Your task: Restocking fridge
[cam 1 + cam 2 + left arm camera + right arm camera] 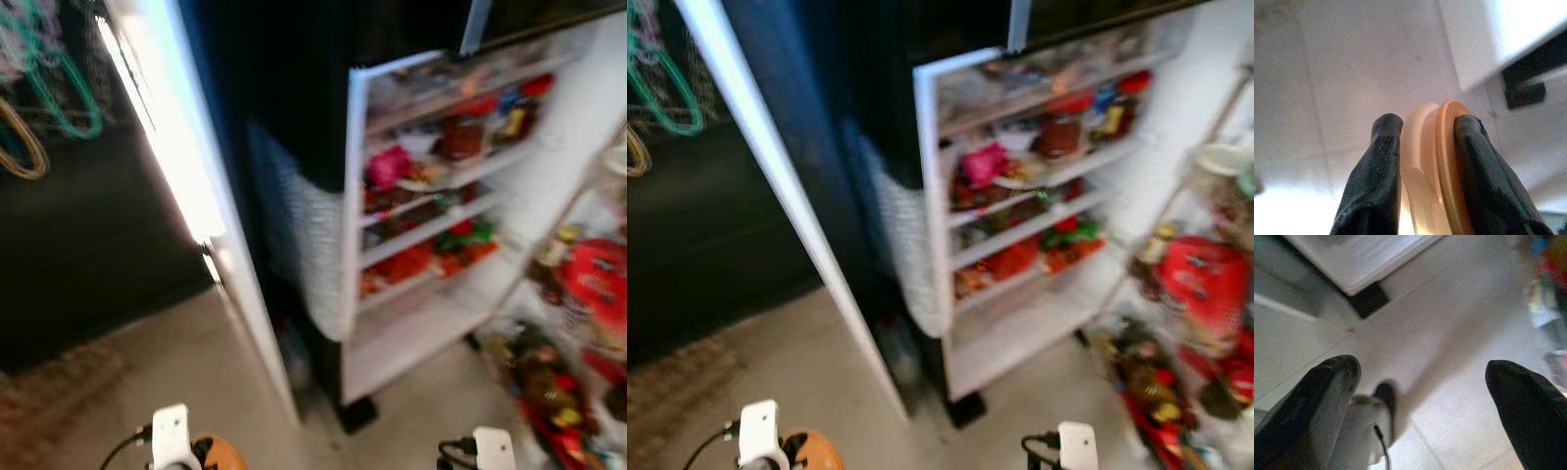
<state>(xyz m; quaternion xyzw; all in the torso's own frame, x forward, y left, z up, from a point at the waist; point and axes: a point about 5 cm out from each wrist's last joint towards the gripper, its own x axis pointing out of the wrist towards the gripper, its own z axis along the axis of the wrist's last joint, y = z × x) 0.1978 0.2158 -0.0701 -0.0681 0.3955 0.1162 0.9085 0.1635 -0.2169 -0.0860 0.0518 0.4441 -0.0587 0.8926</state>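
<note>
Left wrist view showed the left pincer (1422, 161) closed tight on an orange lid (1447, 161) with a pale tub (1418, 161) under it, one black finger (1376, 171) on each side. The thing stood on its edge between the fingers. It hung low above the pale floor (1352, 63), near the foot of the fridge (1481, 44). In the left eye view a bit of orange (220, 455) peeped out at the bottom edge, by the left arm.

The right pincer (1422, 396) was wide open and held nothing. It hung over the floor too.

Ahead, the fridge door (431, 206) stood open. Its shelves were full of red jars, a pink thing and green things. The lowest shelf (411, 328) looked bare. To the right was a rack (578, 323) packed with red and yellow things.

The pictures were blurry, so the robot was likely moving. To do this step well, it should probably keep its grip firm so the tub does not slip. It should lift the tub up to a shelf with room, maybe the lowest one. It should turn the tub flat before letting go, so it does not roll. It should go slowly near the jars.
</note>
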